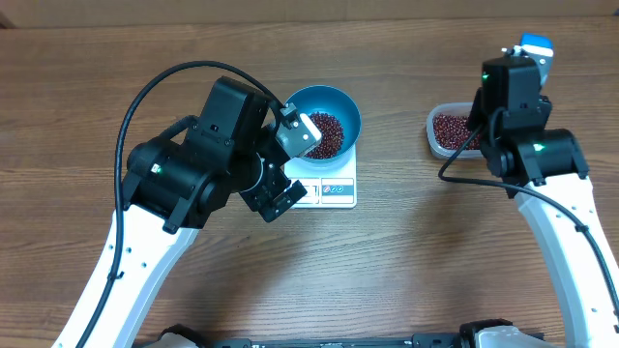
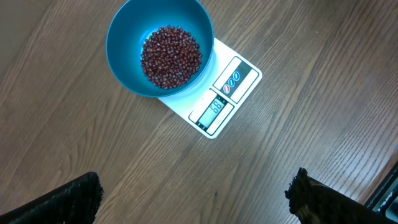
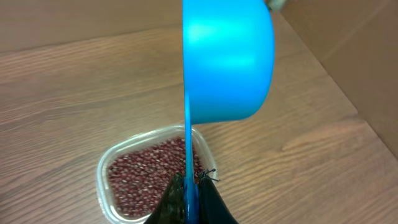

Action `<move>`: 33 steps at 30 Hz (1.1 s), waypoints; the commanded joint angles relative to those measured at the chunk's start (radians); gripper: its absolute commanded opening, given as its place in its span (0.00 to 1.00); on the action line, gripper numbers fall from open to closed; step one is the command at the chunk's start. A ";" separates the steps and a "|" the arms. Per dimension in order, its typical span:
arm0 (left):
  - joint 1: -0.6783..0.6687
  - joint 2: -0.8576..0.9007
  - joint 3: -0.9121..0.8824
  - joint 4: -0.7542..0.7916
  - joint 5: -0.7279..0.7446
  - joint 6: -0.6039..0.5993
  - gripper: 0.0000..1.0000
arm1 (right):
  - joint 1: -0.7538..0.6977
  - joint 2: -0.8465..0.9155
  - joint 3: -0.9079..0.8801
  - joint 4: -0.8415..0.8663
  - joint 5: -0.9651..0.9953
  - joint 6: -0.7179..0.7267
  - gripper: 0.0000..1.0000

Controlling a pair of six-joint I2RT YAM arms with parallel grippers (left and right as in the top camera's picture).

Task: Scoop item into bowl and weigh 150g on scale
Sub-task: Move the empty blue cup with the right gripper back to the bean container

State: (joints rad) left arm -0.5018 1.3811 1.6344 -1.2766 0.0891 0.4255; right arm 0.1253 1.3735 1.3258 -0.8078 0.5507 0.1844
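Looking down past the left fingers (image 2: 65,200), I see them spread as wide as they go with nothing between them, only the two dark tips showing at the lower edge of the left wrist view, hanging clear above the bench (image 2: 311,124). The bowl (image 2: 124,37) sits well ahead of those tips, more toward the left-hand finger, and it rests on the scale (image 2: 194,107), covering the far part of the platform. The beans (image 2: 171,56) lie in a loose heap at the bottom of the bowl, well below the rim. The scale's display (image 2: 217,106) and button panel stick out from under the bowl on the side nearer the fingertips, roughly between the two fingers; digits are lit but I can't read them for sure. The right fingers (image 3: 180,205) are clamped tight on the thin handle of the blue scoop (image 3: 227,59). The scoop's cup stands beyond the fingertips, turned on edge so I only get its outside; can't tell if anything is in it. Below and just past the right fingertips the clear tub (image 3: 102,180) rests on the bench with more beans in it. In the overhead view the tub and right fingers are well apart from the bowl and scale.
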 commanded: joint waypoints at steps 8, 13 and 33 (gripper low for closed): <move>0.004 -0.007 0.019 -0.002 -0.003 0.000 1.00 | -0.044 0.166 0.027 -0.074 -0.089 0.029 0.04; 0.004 -0.007 0.019 -0.002 -0.003 0.000 1.00 | -0.046 0.208 0.020 -0.115 -0.106 0.052 0.04; 0.004 -0.007 0.019 -0.002 -0.003 0.000 0.99 | -0.048 0.286 0.020 -0.146 -0.179 0.051 0.04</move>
State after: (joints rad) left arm -0.5018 1.3811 1.6344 -1.2766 0.0891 0.4255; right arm 0.0799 1.6276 1.3277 -0.9588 0.3866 0.2279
